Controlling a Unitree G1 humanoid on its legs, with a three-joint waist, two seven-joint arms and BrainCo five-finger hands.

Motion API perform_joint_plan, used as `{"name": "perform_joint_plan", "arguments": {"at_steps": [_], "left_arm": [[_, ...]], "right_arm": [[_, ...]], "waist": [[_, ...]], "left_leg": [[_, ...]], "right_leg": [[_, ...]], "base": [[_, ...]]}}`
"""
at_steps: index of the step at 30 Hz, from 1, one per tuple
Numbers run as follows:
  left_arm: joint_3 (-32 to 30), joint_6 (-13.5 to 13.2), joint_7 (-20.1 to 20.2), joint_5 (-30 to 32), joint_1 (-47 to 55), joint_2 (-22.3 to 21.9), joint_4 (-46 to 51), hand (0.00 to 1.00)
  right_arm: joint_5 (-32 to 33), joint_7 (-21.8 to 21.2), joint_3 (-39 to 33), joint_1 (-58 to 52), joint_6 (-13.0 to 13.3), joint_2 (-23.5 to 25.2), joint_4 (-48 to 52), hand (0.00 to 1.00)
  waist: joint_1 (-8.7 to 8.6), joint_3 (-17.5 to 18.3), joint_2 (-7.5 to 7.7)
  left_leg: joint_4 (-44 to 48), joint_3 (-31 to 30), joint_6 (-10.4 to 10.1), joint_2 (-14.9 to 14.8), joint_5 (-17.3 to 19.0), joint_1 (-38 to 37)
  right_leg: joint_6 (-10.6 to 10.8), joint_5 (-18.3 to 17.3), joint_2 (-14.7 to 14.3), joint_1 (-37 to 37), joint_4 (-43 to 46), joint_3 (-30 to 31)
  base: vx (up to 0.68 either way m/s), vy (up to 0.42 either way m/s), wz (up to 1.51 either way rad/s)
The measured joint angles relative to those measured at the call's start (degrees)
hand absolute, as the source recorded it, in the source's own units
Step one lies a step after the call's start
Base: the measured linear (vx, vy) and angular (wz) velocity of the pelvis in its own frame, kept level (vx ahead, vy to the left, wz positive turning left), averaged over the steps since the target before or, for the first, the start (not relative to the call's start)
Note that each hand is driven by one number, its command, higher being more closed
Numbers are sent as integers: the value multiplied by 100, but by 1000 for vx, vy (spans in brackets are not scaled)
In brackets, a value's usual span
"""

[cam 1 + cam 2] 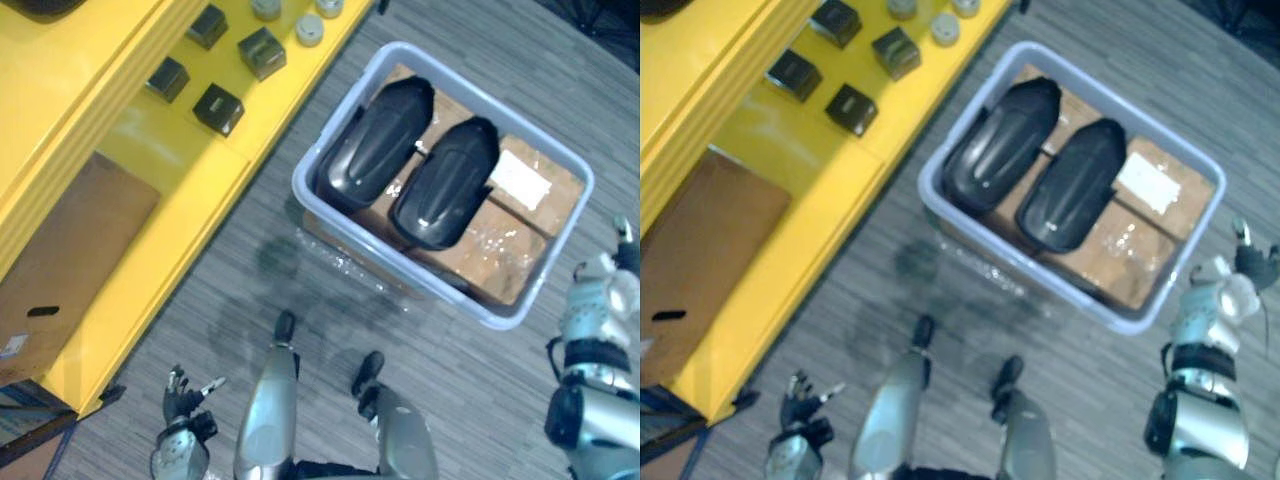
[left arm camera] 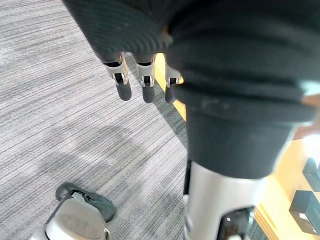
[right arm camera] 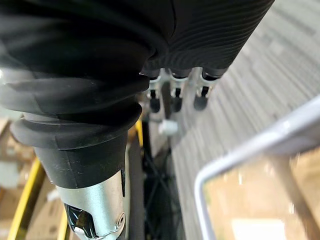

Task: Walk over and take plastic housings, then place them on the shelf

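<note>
Grey bin (image 1: 500, 318) on carpet (image 1: 250, 290), near yellow shelf (image 1: 170, 230) front edge, strip of carpet between. Inside, side by side: first plastic housing (image 1: 378, 143), second plastic housing (image 1: 447, 183). Left hand (image 1: 185, 395) by shelf corner, fingers (image 2: 123, 85) straight, empty. Right hand (image 1: 1230, 290) beside bin's right wall, fingers (image 3: 175, 97) relaxed, empty. Dark boxes (image 1: 218, 108) and cardboard sheet (image 1: 80, 240) on shelf.

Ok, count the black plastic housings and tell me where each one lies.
2. Both lie side by side in the grey bin on the floor: first housing nearer the yellow shelf, second housing beyond it. Others may hide beneath.
</note>
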State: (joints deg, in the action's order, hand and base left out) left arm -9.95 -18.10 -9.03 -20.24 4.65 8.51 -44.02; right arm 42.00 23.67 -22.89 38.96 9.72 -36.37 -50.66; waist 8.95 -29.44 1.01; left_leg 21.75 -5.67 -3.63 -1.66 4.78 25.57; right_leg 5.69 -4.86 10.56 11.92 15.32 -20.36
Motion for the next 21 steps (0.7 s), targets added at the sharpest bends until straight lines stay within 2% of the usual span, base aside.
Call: {"name": "perform_joint_plan", "arguments": {"at_steps": [7, 10, 12, 16, 21], "left_arm": [[279, -68, 120, -4, 2, -8, -206, 0], [372, -82, 127, -11, 1, -4, -210, 0], [413, -89, 130, -14, 1, -11, -216, 0], [492, -103, 135, -24, -1, -22, -227, 0], [657, -264, 157, -196, -22, -73, -372, 0]], "right_arm": [[-64, -135, 243, 412, -373, -119, -284, 0], [-238, -132, 434, 525, -443, -133, -386, 0], [-239, -131, 469, 590, -603, -148, -460, 0], [-256, -280, 575, 687, -846, -227, -781, 0], [-700, -540, 741, 691, -859, -234, -928, 0]], "waist": [[127, -14, -31], [132, -20, -51], [143, -26, -72], [194, -28, -194], [263, -30, -327]], "left_leg": [[-130, -30, 3, 42, -118, 17], [-134, -81, 8, 60, -142, 51], [-142, -104, 9, 74, -161, 56], [-141, -127, 6, 81, -177, 60], [-272, -157, -5, 85, -281, 77]], "right_leg": [[1, 0, 38, 56, 20, -33], [1, 0, 49, 57, 31, -109], [3, -6, 63, 56, 50, -139], [3, -19, 71, 63, 99, -156], [2, -21, 85, 129, 117, -184]], "base": [[-9, -2, 4], [-8, -2, 9], [-11, 2, 9], [-9, 0, 2], [-12, -7, 3]]}}
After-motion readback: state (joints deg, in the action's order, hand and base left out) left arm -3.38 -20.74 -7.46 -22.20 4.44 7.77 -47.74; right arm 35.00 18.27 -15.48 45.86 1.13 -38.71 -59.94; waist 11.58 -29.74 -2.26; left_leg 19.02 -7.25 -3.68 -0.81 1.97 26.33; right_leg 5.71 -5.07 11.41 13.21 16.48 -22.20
